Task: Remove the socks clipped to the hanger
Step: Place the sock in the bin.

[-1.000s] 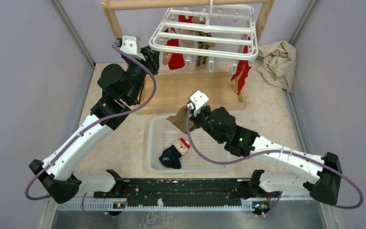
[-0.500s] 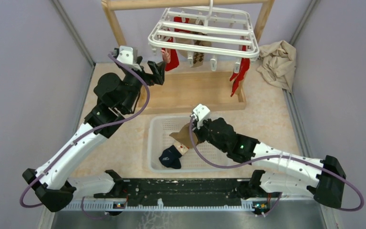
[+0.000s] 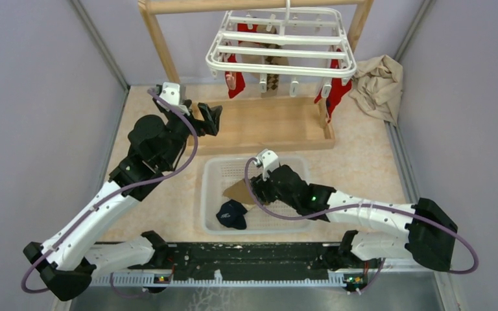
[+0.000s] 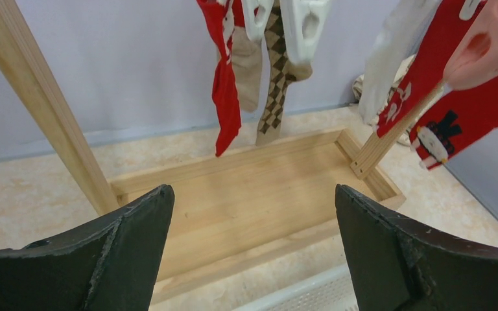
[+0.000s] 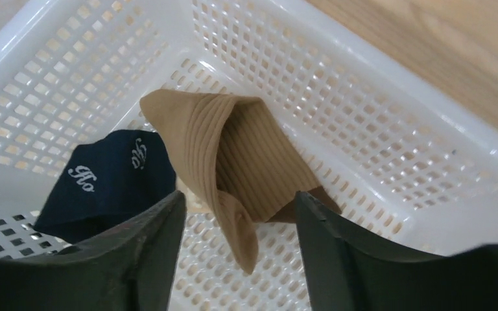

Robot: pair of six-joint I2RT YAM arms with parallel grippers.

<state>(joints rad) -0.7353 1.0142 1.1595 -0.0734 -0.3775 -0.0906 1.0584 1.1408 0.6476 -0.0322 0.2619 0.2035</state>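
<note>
hanger (image 3: 279, 67) hook cropped at top, navy sock (image 5: 104, 184) partly hidden

We find the hanger (image 3: 279, 52) hung in the wooden frame (image 3: 161, 48) at the back, socks (image 3: 235, 81) clipped beneath. Before it, the basket (image 3: 206, 194) holds two loose socks (image 3: 232, 214); a cloth (image 3: 376, 84) lies right.

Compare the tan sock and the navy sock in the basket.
The tan sock is plain ribbed knit; the navy sock carries white lettering. The tan sock lies between the open right gripper's fingers; the navy sock sits beside them. Both lie in the white basket, off the hanger.
</note>
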